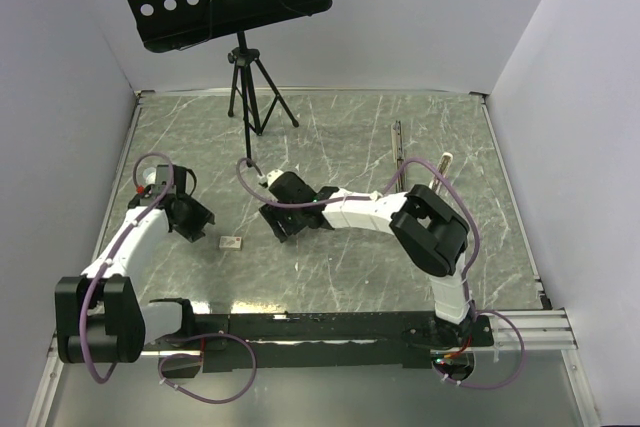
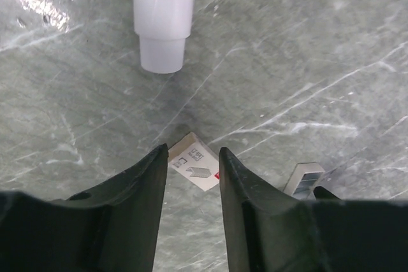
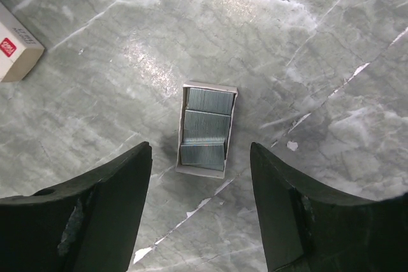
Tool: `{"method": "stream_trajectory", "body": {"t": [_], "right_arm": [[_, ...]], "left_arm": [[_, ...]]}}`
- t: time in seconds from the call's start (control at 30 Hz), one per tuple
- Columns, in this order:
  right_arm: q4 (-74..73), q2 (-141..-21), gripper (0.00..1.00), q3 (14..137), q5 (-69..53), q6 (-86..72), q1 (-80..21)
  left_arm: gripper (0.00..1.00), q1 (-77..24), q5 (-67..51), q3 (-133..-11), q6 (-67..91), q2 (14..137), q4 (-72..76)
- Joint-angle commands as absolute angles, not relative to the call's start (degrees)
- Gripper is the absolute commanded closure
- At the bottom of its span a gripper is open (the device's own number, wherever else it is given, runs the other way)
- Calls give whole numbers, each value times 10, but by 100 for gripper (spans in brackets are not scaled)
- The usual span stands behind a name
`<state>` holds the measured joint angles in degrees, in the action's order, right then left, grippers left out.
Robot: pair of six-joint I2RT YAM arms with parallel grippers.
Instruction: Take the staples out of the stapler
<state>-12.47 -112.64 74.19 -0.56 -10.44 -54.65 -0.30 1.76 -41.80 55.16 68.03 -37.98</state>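
Note:
The stapler [image 1: 397, 143] lies as a slim dark bar at the far right of the table, away from both grippers. A small open white tray [image 3: 205, 128] holds grey staple strips [image 3: 204, 125]. My right gripper [image 3: 200, 148] hangs just above the tray, open and empty, with the tray between its fingers. The tray's corner also shows in the left wrist view [image 2: 306, 179]. My left gripper [image 2: 192, 152] is open and empty, low over a small tan box with a pale printed face [image 2: 194, 165]. In the top view, the left gripper [image 1: 200, 219] and right gripper [image 1: 278, 225] flank that box [image 1: 231, 242].
A black tripod stand [image 1: 245, 82] with a perforated black desk stands at the back. A slim pale-tipped piece [image 1: 441, 164] lies beside the stapler. A white cylindrical arm part [image 2: 164, 17] shows ahead of the left gripper. The tan box [image 3: 16, 42] lies left of the tray.

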Motion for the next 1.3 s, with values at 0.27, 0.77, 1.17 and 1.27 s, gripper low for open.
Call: {"method": "stream_trajectory", "body": {"t": [0.27,0.77,1.17,1.27], "right_arm": [[-101,-1103,35,721,72,-99,-570],[-51,-1100,57,702,52,-71,-582],[-10,-1096,62,706,-37,-28,-606],[-11,-1105,62,714,-47,-22,-613]], "left_arm": [[61,12,-5,-392,561,691,-381],[64,13,-27,-383,554,678,-370],[64,13,-51,-373,554,679,-367],[64,13,-59,-367,555,686,-361]]}}
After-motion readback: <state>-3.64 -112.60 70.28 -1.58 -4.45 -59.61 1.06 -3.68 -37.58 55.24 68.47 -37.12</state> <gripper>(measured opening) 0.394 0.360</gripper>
